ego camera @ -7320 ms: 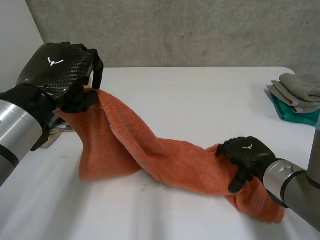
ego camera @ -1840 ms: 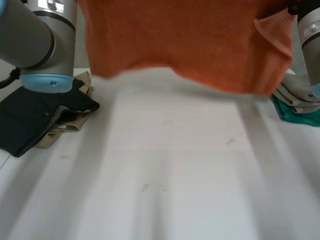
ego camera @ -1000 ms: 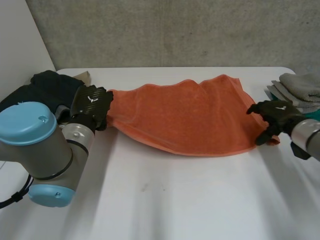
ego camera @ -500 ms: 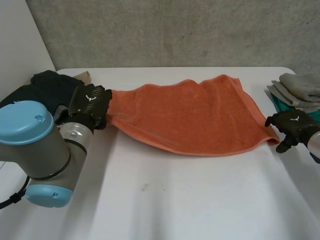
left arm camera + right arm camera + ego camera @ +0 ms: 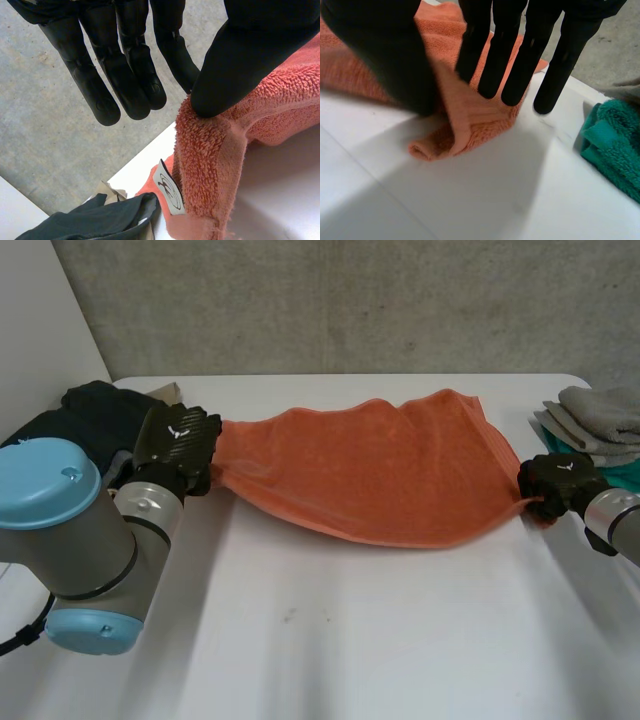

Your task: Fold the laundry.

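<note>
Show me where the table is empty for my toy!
The big stretch of table on the robot's side of the orange towel is bare. Crowded: dark clothes by the left hand, folded towels by the right hand.

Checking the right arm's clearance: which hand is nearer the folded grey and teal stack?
Right. The right hand pinches the orange towel at a corner just beside the folded stack; the left hand pinches the towel's opposite end, by the dark clothes.
</note>
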Available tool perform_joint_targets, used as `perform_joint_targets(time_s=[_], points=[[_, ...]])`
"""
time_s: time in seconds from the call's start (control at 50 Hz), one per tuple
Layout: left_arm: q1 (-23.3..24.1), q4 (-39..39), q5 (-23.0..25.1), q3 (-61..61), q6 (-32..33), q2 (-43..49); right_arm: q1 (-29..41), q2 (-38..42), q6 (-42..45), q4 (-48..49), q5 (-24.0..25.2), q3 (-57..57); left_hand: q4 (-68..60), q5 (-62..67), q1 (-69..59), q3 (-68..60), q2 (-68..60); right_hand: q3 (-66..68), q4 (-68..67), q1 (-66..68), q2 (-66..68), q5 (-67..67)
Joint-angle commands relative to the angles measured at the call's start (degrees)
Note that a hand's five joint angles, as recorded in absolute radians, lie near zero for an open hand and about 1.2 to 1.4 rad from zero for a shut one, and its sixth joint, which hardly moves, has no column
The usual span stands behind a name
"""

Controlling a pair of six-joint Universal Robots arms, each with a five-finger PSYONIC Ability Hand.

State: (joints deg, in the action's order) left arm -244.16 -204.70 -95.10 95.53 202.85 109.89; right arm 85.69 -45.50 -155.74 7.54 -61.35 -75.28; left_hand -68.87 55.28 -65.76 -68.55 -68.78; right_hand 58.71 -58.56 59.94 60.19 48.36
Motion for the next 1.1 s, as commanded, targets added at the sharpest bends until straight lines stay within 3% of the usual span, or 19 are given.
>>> perform_joint_targets(time_s=[0.02,0.12,0.2,0.32,0.38,0.48,0.6,0.8,1.0,1.1], points=[[-0.1,0.3,-0.1,-0.3,0.2,-0.4,0.7,-0.5,1.2,-0.3,-5.4,2.3,-11.1,14.7,-14.2,-11.4,-11.2,21.3,-21.4,20.1,19.8,21.6],[-0.9,5.6,-0.2,-0.4,0.8,-4.6,0.0,-9.9,6.6,-2.3,-9.9,0.8,-11.1,14.7,-14.2,-11.4,-11.2,21.3,-21.4,20.1,19.8,21.6],[-1.0,15.8,-0.3,-0.8,1.1,-8.5,-0.3,-19.4,15.3,-11.1,-9.8,-1.8,-11.1,14.7,-14.2,-11.4,-11.2,21.3,-21.4,20.1,19.8,21.6],[-0.4,32.4,-0.1,2.2,1.1,-16.4,-0.9,-30.9,31.8,-32.0,-11.2,-6.0,-11.1,14.7,-14.2,-11.4,-11.2,21.3,-21.4,20.1,19.8,21.6],[0.3,36.6,0.2,6.5,1.3,-19.8,-1.2,-35.9,39.2,-40.7,-11.6,-9.6,-11.1,14.7,-14.2,-11.4,-11.2,21.3,-21.4,20.1,19.8,21.6],[1.8,36.2,0.3,11.9,2.7,-22.4,-2.5,-38.6,45.0,-42.7,-11.8,-15.1,-11.1,14.7,-14.2,-11.4,-11.2,21.3,-21.4,20.1,19.8,21.6],[2.4,29.6,0.3,12.9,4.0,-19.4,-2.1,-31.8,44.6,-34.7,-12.3,-17.4,-11.1,14.7,-14.2,-11.4,-11.2,21.3,-21.4,20.1,19.8,21.6],[2.3,19.2,-0.6,-1.2,7.8,0.1,1.0,-17.6,38.7,-20.4,-17.3,-8.1,-11.1,14.7,-14.2,-11.4,-11.2,21.3,-21.4,20.1,19.8,21.6],[2.5,18.2,-8.1,-20.6,9.5,18.1,4.6,-3.1,38.4,-7.5,-17.7,4.4,-11.1,14.7,-14.2,-11.4,-11.2,21.3,-21.4,20.1,19.8,21.6],[2.6,17.8,-8.8,-26.3,11.0,22.7,6.4,1.0,38.5,-0.1,-17.3,8.2,-11.1,14.7,-14.2,-11.4,-11.2,21.3,-21.4,20.1,19.8,21.6]])
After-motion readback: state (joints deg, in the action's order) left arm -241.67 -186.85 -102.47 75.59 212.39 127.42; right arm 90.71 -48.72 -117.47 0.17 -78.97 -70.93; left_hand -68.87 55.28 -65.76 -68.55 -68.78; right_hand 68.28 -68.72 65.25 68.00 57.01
